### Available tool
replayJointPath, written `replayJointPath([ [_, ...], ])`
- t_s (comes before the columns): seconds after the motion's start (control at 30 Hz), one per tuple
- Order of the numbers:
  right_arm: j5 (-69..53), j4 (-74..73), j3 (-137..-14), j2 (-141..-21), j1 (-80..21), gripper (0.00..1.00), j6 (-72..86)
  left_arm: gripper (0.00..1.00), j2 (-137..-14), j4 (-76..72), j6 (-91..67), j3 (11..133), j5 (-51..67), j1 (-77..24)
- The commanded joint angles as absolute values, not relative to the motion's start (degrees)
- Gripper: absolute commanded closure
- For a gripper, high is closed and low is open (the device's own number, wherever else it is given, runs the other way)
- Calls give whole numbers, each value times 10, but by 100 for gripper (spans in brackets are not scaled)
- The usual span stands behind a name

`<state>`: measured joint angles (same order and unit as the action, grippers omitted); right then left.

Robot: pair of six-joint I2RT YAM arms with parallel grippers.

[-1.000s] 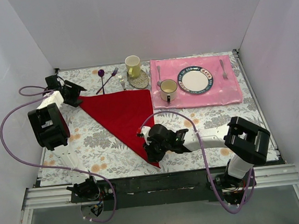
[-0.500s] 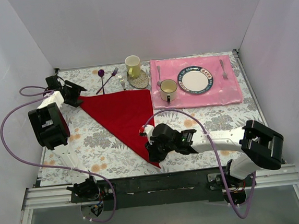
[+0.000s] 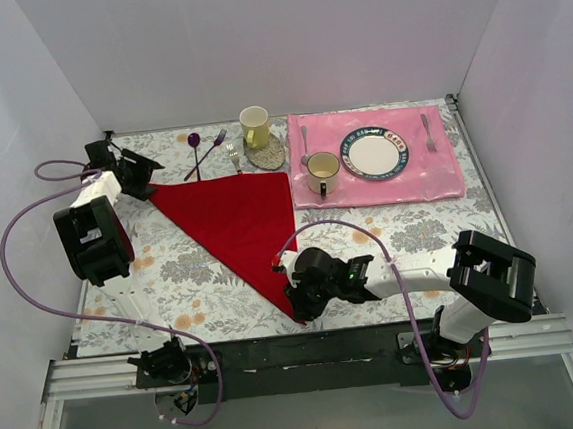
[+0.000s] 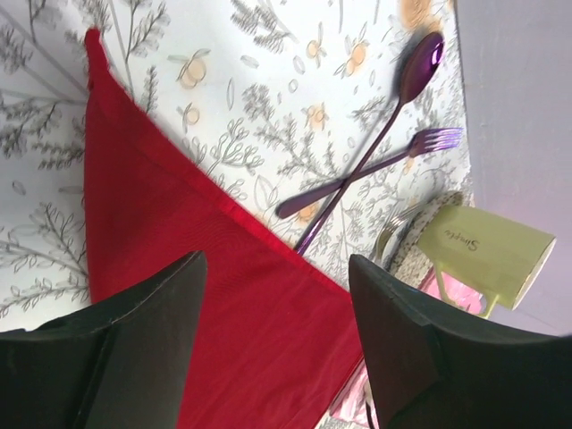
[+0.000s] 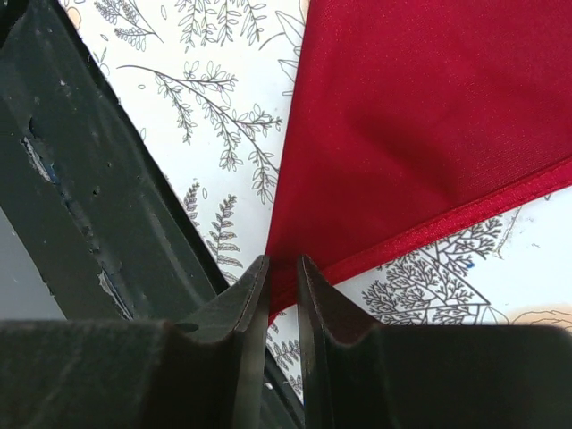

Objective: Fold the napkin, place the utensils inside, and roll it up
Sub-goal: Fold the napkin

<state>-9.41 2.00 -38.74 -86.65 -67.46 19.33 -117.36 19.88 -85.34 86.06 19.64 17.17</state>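
The red napkin [image 3: 236,214] lies flat on the floral table, folded into a triangle; it also shows in the left wrist view [image 4: 223,313] and the right wrist view [image 5: 420,116]. My left gripper [image 3: 149,174] is open and empty above the napkin's far left corner [image 4: 277,259]. My right gripper [image 3: 299,309] is at the napkin's near tip, jaws closed to a narrow slit [image 5: 283,259]. The tip shows in the slit; I cannot tell if it is pinched. The slim fork [image 3: 233,159] lies beyond the napkin's far edge, its tines just visible [image 4: 391,234].
A crossed purple spoon [image 3: 195,147] and purple fork [image 3: 216,143] lie at the back, beside a yellow mug [image 3: 255,125] on a coaster [image 3: 271,156]. The pink placemat [image 3: 434,176] holds a plate [image 3: 373,154], a cup [image 3: 322,173] and silver cutlery. The table's black front edge [image 5: 80,206] is beside my right fingers.
My right gripper has slid toward the near edge, down to the napkin's tip. My left gripper has barely moved. The napkin has not moved.
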Motion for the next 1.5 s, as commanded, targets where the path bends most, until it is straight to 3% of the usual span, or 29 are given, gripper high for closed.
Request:
replayJointPath([
  [0.0,-88,21,-385,-867,-681,73,188,38,-1193,199,-853,909,191,182],
  [0.33,-80,32,-370,-860,-681,73,192,48,-1260,212,-839,957,166,193],
  [0.87,-119,45,-374,-879,-681,73,181,46,-1307,275,-781,1042,111,207],
  [1.07,-141,54,-366,-878,-681,74,179,42,-1262,247,-777,968,95,207],
  [1.47,-124,51,-356,-840,-681,74,170,13,-1130,256,-760,963,63,206],
])
